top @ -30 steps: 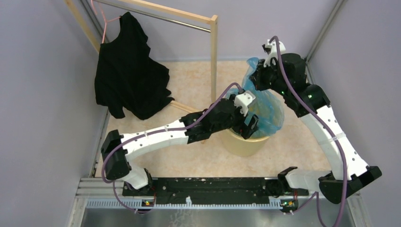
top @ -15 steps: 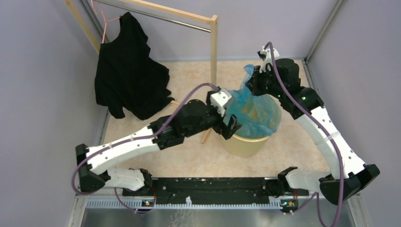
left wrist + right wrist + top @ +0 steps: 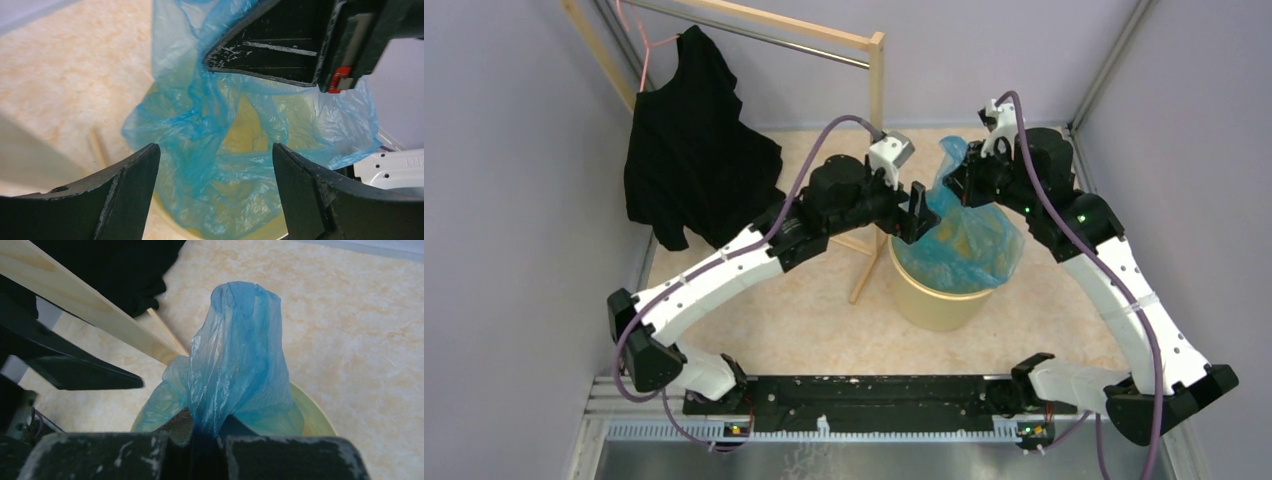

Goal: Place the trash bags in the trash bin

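Observation:
A thin blue trash bag (image 3: 964, 235) hangs over and into the pale yellow-orange trash bin (image 3: 939, 305) right of centre. My right gripper (image 3: 959, 180) is shut on the bag's bunched top edge (image 3: 235, 365) and holds it up above the bin's far rim (image 3: 315, 415). My left gripper (image 3: 916, 212) is open and empty, at the bag's left side above the bin's left rim. In the left wrist view the bag (image 3: 220, 150) shows between the open jaws with the bin's yellow inside behind it, and the right gripper's finger (image 3: 270, 45) lies above.
A wooden clothes rack (image 3: 876, 120) stands just left of the bin, its post and foot bar close to my left arm. A black shirt (image 3: 694, 150) hangs from it at the left. Walls close in the floor on three sides.
My left gripper has drawn back out of the bin and risen up and leftward, open, to the bag's left side. My right gripper still holds the bag's top, shifted slightly.

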Available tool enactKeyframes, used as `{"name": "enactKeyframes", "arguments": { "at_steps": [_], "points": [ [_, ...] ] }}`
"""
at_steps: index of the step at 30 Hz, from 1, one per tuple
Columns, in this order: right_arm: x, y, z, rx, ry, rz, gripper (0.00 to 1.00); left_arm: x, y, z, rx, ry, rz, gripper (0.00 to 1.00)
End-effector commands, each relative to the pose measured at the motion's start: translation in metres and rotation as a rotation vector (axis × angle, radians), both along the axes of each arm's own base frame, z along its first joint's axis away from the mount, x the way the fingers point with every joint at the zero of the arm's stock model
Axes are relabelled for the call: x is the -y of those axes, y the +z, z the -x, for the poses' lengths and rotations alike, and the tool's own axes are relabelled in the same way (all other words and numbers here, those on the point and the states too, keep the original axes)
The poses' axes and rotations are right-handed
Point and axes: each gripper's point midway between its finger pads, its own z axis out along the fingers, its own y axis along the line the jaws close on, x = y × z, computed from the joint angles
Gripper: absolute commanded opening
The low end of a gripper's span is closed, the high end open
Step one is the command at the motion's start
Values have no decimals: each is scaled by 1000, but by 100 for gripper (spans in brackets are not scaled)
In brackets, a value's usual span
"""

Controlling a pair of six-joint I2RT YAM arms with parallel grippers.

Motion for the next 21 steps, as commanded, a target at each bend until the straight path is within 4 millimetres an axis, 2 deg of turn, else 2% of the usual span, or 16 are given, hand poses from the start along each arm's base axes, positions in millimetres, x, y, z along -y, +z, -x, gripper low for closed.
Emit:
{"name": "enactKeyframes", "arguments": {
  "at_steps": [1, 4, 9, 16, 21],
  "points": [
    [-2, 32, 8, 52, 21, -76, 0, 31, 27, 7, 36, -115, 98, 88],
    [-3, 32, 10, 51, 24, -81, 0, 37, 15, 0, 23, -85, 69, 87],
    [-5, 32, 10, 49, 33, -89, 0, 34, 1, -19, 41, 8, 18, 82],
    [-6, 38, 9, 61, 32, -99, 0, 48, -4, -19, 23, -32, 10, 59],
    [-4, 45, 9, 74, 26, -106, 0, 49, -12, -21, 15, -30, -12, 47]
  ]
}}
